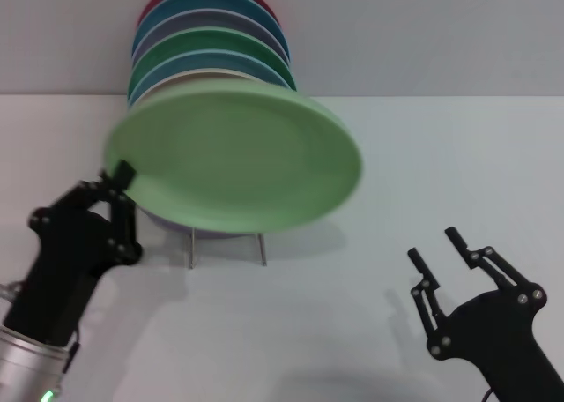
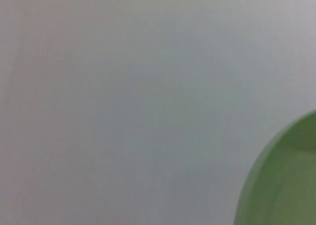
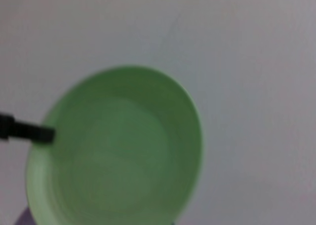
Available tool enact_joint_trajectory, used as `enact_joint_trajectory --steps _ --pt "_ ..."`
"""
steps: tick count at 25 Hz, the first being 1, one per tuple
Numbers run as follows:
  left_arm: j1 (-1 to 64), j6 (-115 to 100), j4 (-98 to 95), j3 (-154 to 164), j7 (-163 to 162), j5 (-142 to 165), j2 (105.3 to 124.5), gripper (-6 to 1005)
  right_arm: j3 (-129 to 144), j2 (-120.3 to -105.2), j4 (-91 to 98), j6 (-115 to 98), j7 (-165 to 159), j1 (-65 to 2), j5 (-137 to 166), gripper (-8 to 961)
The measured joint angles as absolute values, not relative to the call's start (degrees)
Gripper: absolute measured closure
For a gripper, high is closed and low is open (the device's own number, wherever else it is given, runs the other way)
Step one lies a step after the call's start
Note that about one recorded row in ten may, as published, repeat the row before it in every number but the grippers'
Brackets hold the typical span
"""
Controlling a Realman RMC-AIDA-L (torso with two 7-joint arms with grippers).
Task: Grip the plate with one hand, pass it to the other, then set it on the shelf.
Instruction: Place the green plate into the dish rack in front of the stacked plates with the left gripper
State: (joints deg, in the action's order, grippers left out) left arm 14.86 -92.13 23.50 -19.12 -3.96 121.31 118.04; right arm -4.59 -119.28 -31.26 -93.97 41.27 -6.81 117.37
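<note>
My left tool [image 1: 123, 177] is pinching the rim of the light-green plate [image 1: 233, 160] at its left edge, and the plate hangs in the air, tipped a bit, just in front of the shelf [image 1: 226, 248]. The shelf is a thin wire rack that already holds a row of other plates [image 1: 211, 45] standing up. My right tool [image 1: 441, 261] waits low on the right, well apart from the plate, with its fingers spread and nothing in them. I think the plate could slip, because only one small bit of rim is held and the rest hangs far out to the side. It could also bump the standing plates when I move it, since they are so close behind. The head view shows both tools, the shelf and the white bench [image 1: 370, 331]. The right wrist view shows the whole plate from above with one black finger [image 3: 29, 131] on its rim. The left wrist view shows only a slice of plate edge.
</note>
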Motion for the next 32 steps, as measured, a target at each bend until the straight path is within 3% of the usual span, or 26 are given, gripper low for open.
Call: enact_joint_trajectory --steps 32 --pt "18.19 -83.74 16.72 -23.17 3.39 121.56 118.85 963 -11.96 -119.27 -26.19 -94.21 38.84 -7.75 115.39 616"
